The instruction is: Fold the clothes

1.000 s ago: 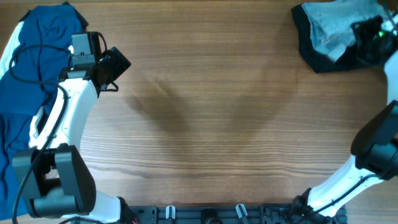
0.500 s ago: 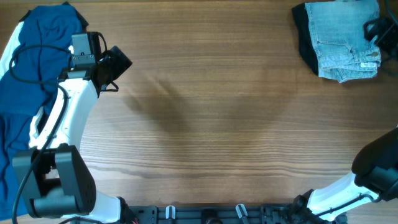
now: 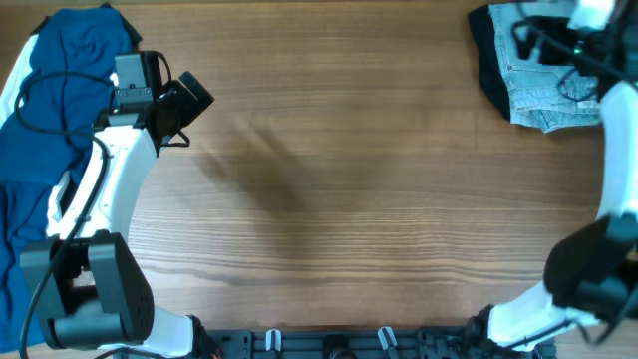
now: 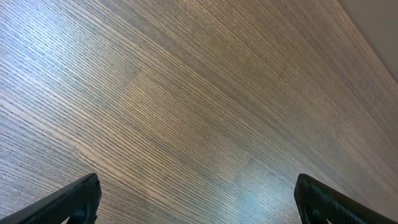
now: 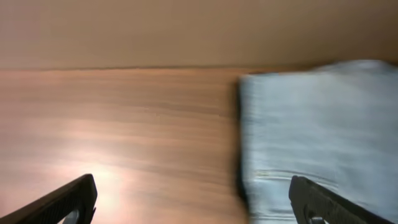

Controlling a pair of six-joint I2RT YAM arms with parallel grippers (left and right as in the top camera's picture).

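Note:
A crumpled pile of blue clothes (image 3: 60,120) lies at the table's left edge. My left gripper (image 3: 191,100) hovers just right of the pile, open; in the left wrist view its fingers (image 4: 78,200) stand wide apart over bare wood, nothing between them (image 4: 199,208). At the far right corner, folded light-blue jeans (image 3: 543,90) rest on a dark garment (image 3: 488,70). My right gripper (image 3: 548,40) hangs over the jeans, open and empty (image 5: 196,208). In the blurred right wrist view the jeans (image 5: 323,124) fill the right side, with one finger over them.
The wooden table (image 3: 339,199) stretches between the two piles. The right arm (image 3: 613,150) runs up the right edge. A black rail with clips (image 3: 329,344) lines the near edge. The far table edge meets a plain wall (image 5: 186,31).
My right gripper opened, leaving the jeans folded on the dark garment, then swung back over them toward the left. The left gripper's jaws spread a little wider; its arm stayed put.

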